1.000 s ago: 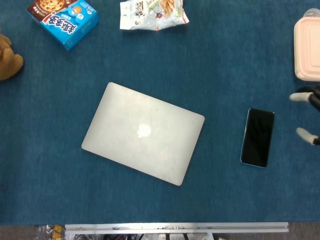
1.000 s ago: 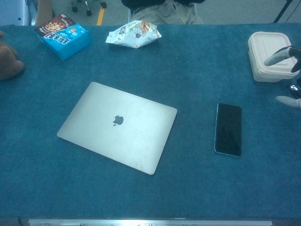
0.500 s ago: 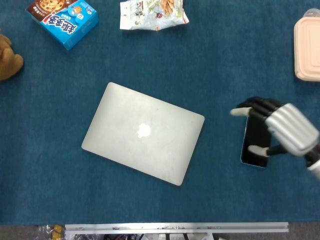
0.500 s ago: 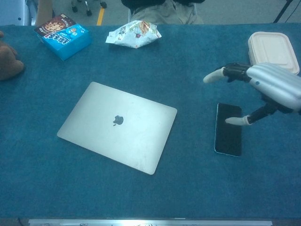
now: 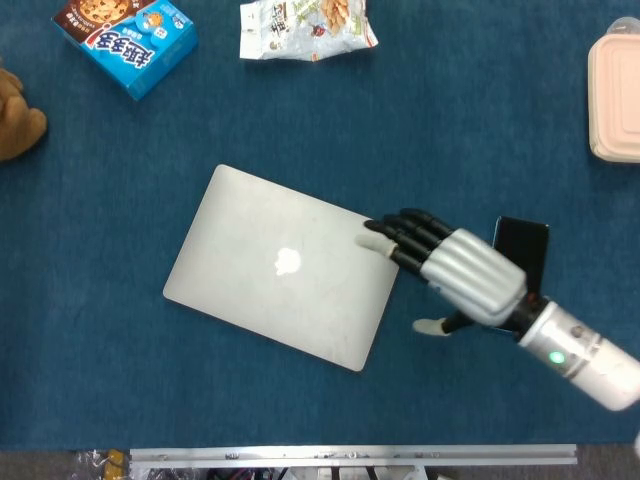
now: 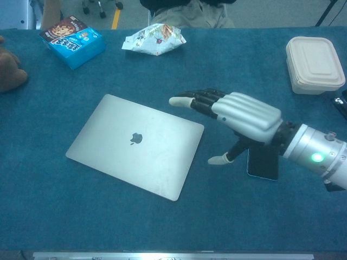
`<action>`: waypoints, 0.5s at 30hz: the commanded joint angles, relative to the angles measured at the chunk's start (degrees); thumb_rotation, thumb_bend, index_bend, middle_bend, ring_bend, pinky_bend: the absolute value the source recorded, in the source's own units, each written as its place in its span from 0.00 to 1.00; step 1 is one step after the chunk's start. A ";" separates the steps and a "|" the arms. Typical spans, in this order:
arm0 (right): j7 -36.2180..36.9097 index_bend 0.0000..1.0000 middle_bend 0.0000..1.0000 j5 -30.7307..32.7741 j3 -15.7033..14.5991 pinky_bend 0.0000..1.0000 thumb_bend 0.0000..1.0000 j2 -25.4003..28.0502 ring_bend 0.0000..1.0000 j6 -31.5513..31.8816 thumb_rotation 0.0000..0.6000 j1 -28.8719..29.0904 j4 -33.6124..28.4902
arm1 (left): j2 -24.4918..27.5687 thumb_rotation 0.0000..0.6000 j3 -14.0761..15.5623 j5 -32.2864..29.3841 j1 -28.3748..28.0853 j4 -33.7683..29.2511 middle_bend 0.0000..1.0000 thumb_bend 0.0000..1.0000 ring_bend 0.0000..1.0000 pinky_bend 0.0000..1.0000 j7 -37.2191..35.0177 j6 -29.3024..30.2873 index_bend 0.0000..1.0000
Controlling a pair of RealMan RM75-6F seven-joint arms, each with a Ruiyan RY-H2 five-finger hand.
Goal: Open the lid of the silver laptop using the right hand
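Note:
The silver laptop lies closed and flat on the blue table, turned at an angle. My right hand hovers at its right edge, fingers stretched out and apart over the lid's right corner, thumb hanging below beside the edge. It holds nothing. The fingertips do not touch the lid. My left hand is out of both views.
A black phone lies right of the laptop, partly under my right hand. A blue cookie box, a snack bag, a white lunch box and a brown plush toy stand along the far and left edges.
My right hand has swept left from the table's right edge, over the phone, to the laptop's right corner. The laptop has not moved.

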 commanded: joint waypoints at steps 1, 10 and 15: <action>-2.14 0.00 0.01 2.12 0.51 0.06 0.02 -2.73 0.00 -2.22 1.00 1.54 0.54 | 0.08 1.00 0.03 -0.09 0.00 0.16 0.28 0.34 0.23 0.19 -0.23 -0.12 0.29; -7.00 0.00 0.00 5.65 1.13 0.05 0.02 -9.76 0.00 -5.86 1.00 4.54 2.62 | 0.36 1.00 -0.03 -0.32 0.15 0.80 0.28 0.34 0.23 0.19 -1.24 -0.03 0.29; -9.62 0.00 0.00 7.17 0.96 0.05 0.02 -13.14 0.00 -7.61 1.00 5.97 4.02 | 0.50 1.00 -0.01 -0.41 0.30 1.06 0.28 0.34 0.23 0.19 -1.77 0.10 0.29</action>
